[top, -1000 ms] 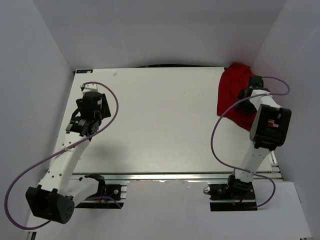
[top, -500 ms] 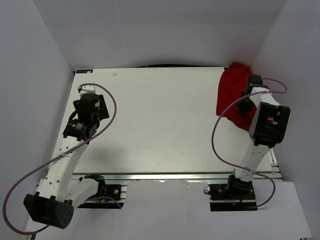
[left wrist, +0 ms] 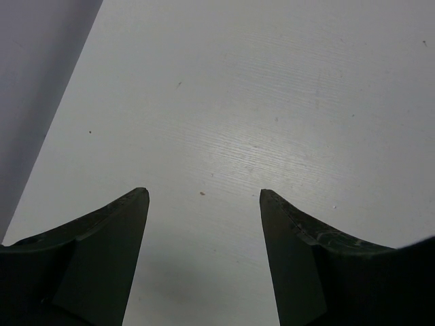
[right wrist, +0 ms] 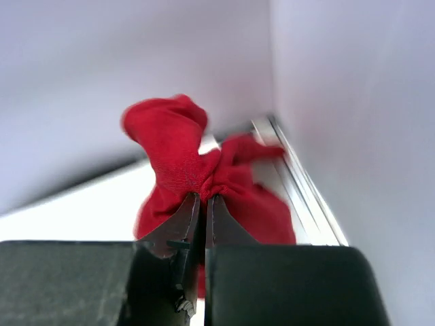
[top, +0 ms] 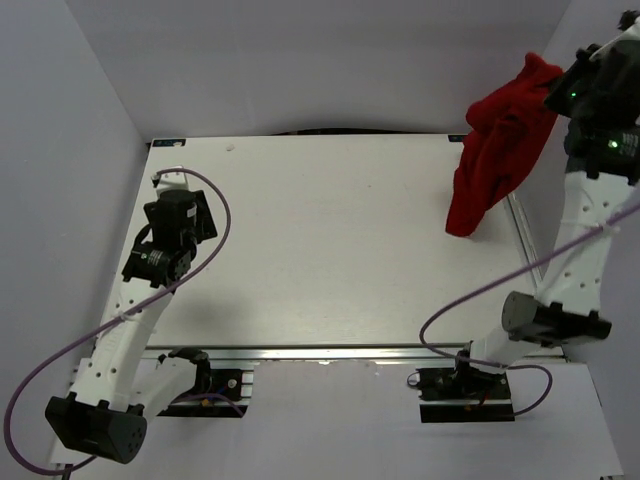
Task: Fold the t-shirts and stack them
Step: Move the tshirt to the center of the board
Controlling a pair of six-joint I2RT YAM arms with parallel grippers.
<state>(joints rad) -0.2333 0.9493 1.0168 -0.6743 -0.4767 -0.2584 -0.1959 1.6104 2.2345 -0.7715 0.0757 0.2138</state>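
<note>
White table (top: 330,240) offers open room across its middle and left, with pale walls close on three sides. The red t-shirt (top: 495,160) hangs bunched above the far right edge, lifted off the corner where it lay a second ago. The left arm (top: 130,320) has barely shifted. The left gripper (left wrist: 204,193) stands wide over plain tabletop. The right gripper (right wrist: 201,198) is pinched on the shirt's gathered cloth, close beside the right wall.

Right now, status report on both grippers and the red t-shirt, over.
Right gripper shut on red t-shirt, hanging over table. Left gripper open, empty. No obstruction seen.
</note>
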